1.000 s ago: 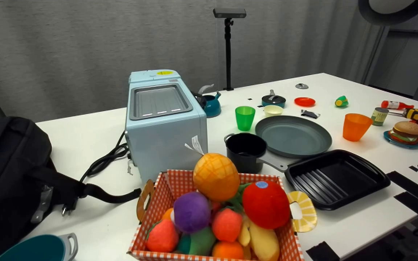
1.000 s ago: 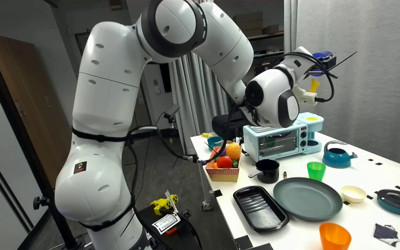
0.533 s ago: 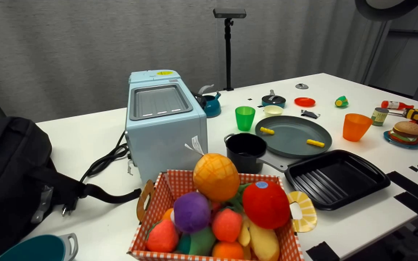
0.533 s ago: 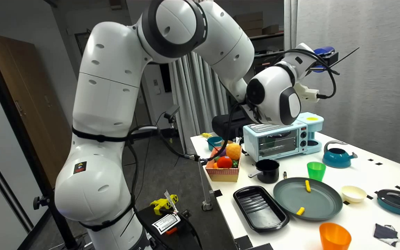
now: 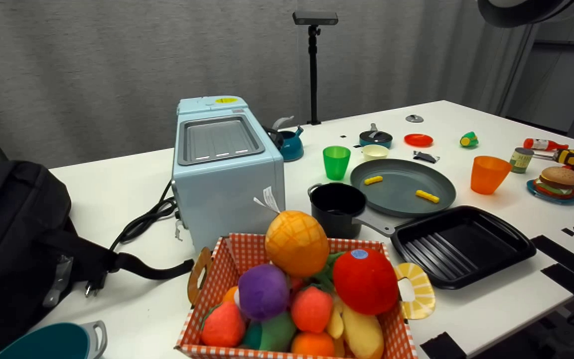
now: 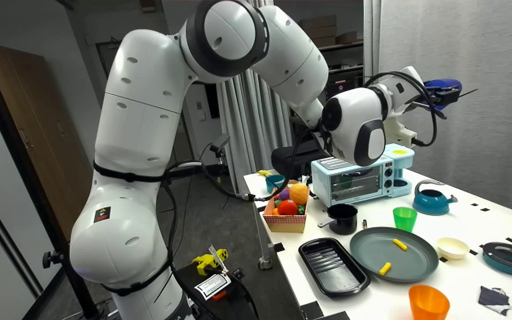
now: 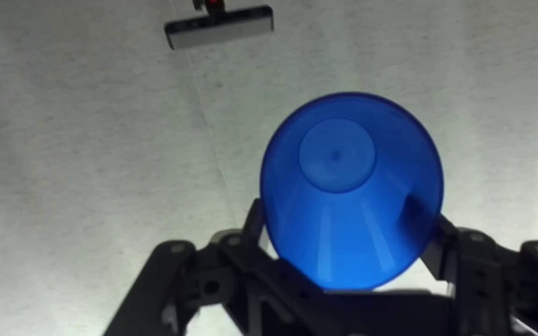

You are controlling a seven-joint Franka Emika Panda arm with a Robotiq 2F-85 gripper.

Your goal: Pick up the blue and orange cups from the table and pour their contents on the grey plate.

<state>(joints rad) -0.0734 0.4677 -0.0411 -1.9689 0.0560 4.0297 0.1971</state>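
Here, two yellow pieces (image 5: 427, 196) are held on the grey plate (image 5: 402, 187).
In both exterior views, plate and orange cup (image 5: 488, 175) are set inward from the bench (image 5: 471, 314) edge; in the wrist view, the blue cup (image 7: 350, 186) is gripped by the end effector (image 7: 350, 218).

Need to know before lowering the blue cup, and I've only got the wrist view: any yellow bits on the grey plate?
Observer: Yes. In both exterior views two yellow bits lie on the grey plate, apart from each other.
Operator: Good, blue cup looks empty from here. Orange cup: standing or tipped?
Observer: Standing upright on the table, beside the grey plate but not touching it.
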